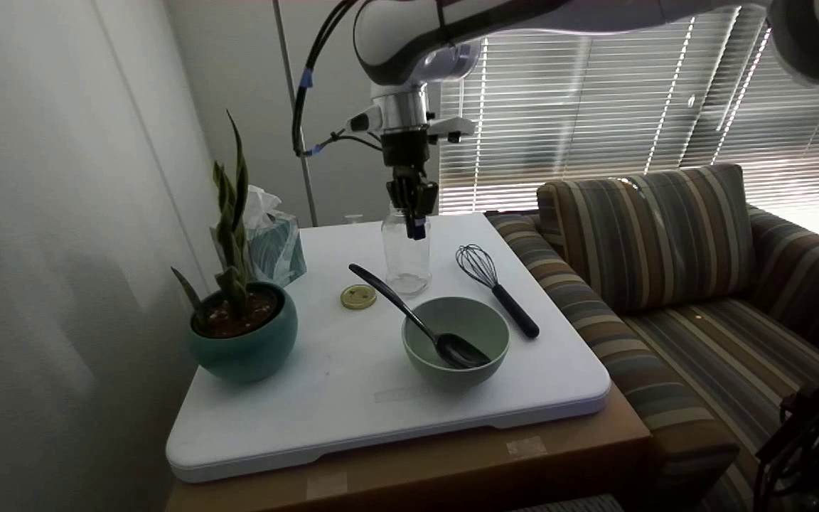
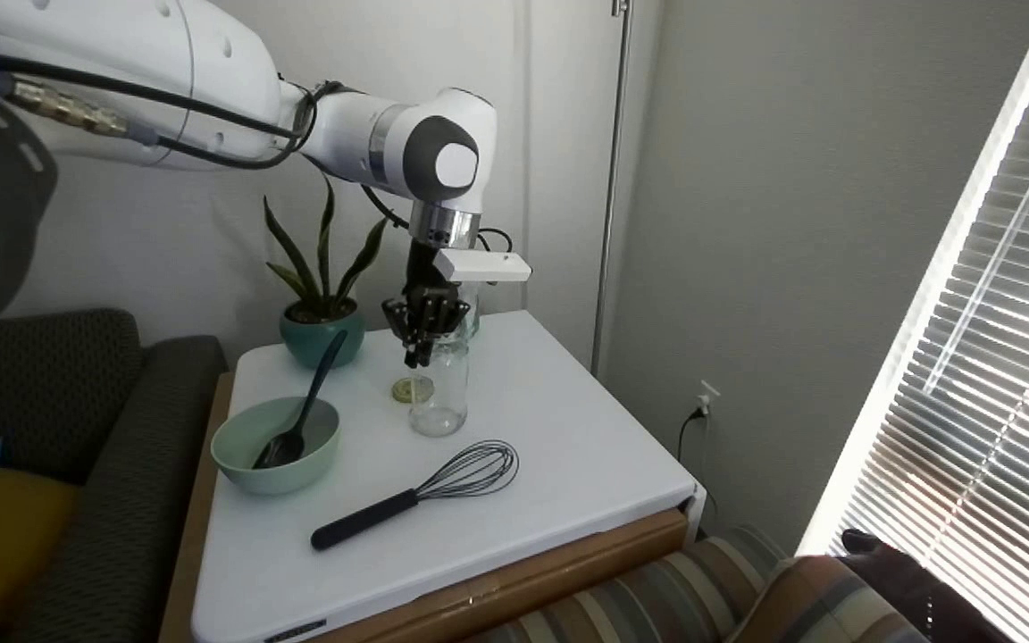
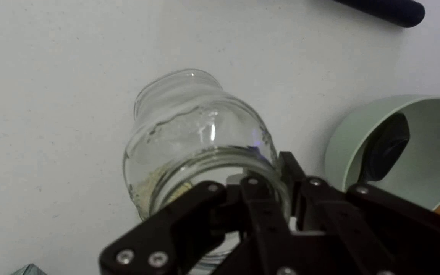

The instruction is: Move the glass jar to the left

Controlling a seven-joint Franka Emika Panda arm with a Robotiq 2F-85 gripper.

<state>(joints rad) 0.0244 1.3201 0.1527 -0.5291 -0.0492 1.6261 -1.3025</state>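
Above the white table (image 1: 288, 412), the gripper (image 1: 416, 229) holds its two fingers close together and pinches the rim of the jar (image 1: 408, 267); in the wrist view one finger is inside the mouth, the other outside. The jar stands upright on the table, near a flat gold disc (image 1: 358, 296). Also near is the bowl (image 1: 480, 323), where a black spoon (image 1: 458, 351) leans against the rim, and beside the bowl lies a whisk (image 1: 516, 311). Farther, by the pale wall (image 1: 82, 213), are a plant (image 1: 235, 284) and a tissue box (image 1: 278, 249). The table rests upon a brown base (image 1: 416, 462). In an exterior view, a striped chair (image 1: 655, 249) is just beside it, with blinds (image 1: 566, 121) behind; a dark sofa (image 2: 139, 482) and a yellow cushion (image 2: 5, 545) also appear in an exterior view.
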